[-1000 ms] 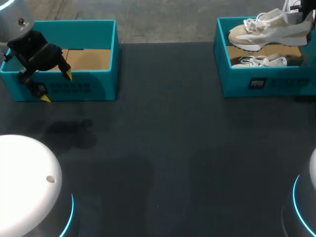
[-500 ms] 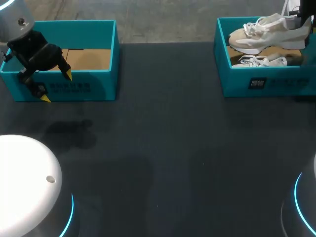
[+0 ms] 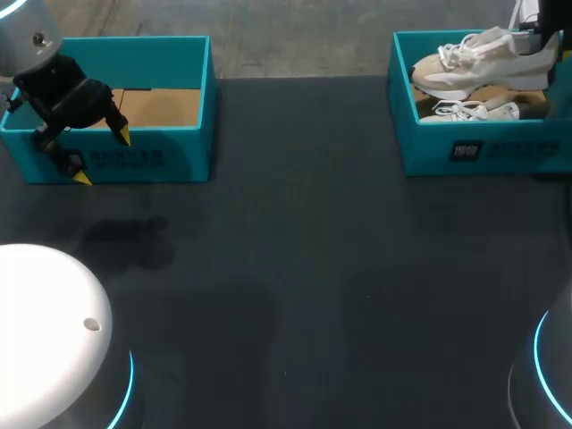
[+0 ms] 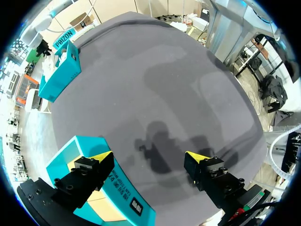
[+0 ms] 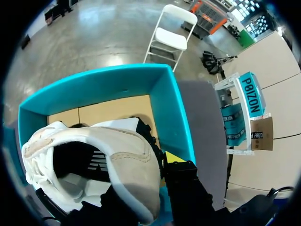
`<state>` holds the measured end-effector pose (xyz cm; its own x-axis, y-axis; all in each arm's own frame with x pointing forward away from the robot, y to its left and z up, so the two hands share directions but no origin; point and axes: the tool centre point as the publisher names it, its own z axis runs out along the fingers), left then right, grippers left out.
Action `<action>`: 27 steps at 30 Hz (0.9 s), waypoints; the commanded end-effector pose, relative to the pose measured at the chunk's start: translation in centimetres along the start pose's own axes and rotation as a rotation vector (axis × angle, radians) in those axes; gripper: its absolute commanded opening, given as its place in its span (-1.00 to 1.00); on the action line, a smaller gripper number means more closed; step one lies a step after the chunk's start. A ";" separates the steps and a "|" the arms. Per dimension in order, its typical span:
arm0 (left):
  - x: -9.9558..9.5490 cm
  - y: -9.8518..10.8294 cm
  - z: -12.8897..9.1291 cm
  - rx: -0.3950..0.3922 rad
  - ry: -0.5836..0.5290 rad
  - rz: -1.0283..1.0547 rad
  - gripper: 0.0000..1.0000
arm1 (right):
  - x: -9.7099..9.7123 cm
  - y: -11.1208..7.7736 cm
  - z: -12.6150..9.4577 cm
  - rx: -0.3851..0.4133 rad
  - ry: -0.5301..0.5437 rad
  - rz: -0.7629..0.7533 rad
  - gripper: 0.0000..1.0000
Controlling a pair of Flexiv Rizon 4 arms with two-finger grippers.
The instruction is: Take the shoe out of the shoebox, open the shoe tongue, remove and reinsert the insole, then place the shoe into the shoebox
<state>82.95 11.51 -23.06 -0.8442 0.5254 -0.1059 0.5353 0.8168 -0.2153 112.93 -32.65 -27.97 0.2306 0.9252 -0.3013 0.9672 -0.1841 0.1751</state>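
Left claw (image 3: 101,156) hangs over the front wall of the left shoebox (image 3: 134,42), fingers spread wide, nothing between them. That box is teal with a bare cardboard floor. Mid-field is dark tabletop (image 3: 304,268). Right shoebox (image 3: 483,152), also teal, sits at the far right corner. The beige-and-white shoe (image 3: 478,63) is held above its opening, toe toward the box's left wall. Right claw (image 5: 160,162) is clamped on the shoe's heel collar. A second shoe (image 3: 469,111) lies inside the box beneath.
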 end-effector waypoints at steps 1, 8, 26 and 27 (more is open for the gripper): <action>0.0 0.0 0.0 -0.003 0.003 0.000 1.00 | 0.2 0.5 0.4 0.010 0.006 0.000 -1.00; 0.0 0.0 0.0 -0.003 0.003 0.000 1.00 | 0.2 0.5 1.9 0.035 0.019 0.021 -1.00; 0.0 0.0 0.0 -0.003 0.003 0.000 1.00 | 0.8 0.9 2.4 0.032 0.049 0.051 -1.00; 0.0 0.0 0.0 -0.003 0.003 0.000 1.00 | 0.8 1.0 2.4 0.032 0.047 0.052 -1.00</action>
<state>82.95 11.51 -23.06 -0.8442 0.5254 -0.1059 0.5353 0.8168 -0.2153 114.11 -33.00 -30.61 0.2738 0.9301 -0.2448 0.9574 -0.2391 0.1621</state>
